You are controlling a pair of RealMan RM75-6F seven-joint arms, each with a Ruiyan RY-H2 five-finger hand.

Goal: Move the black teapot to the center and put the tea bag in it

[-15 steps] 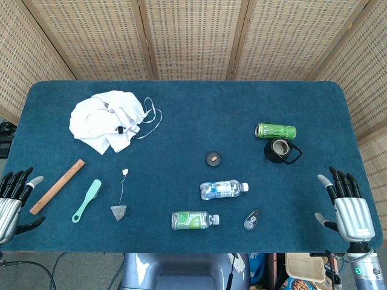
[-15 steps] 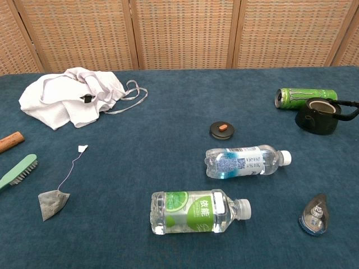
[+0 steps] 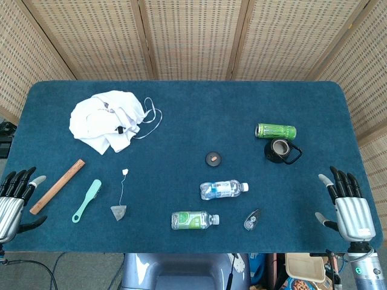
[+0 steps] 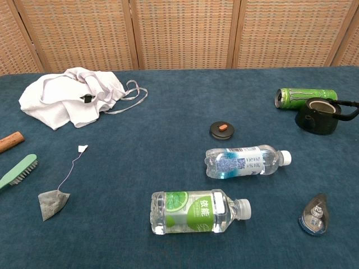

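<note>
The black teapot [image 3: 280, 150] stands lidless at the right of the table, just below a green can; the chest view shows the teapot [image 4: 318, 116] at its right edge. Its small black lid [image 3: 213, 159] with an orange knob lies near the middle, and in the chest view the lid [image 4: 222, 130] sits above the bottles. The tea bag [image 3: 118, 211] lies at the front left, its string running up to a white tag; the chest view has the tea bag [image 4: 53, 203] low on the left. My left hand [image 3: 13, 201] hovers open at the table's left edge. My right hand [image 3: 347, 206] hovers open at the right edge.
A green can [image 3: 276, 131] lies behind the teapot. Two plastic bottles [image 3: 224, 190] [image 3: 194, 220] lie front-centre, with a small clear-and-blue object [image 3: 252, 220] beside them. A white cloth [image 3: 107, 119], a wooden stick [image 3: 57, 186] and a green brush [image 3: 87, 200] occupy the left side.
Neither hand has moved. Nothing on the table has moved.
</note>
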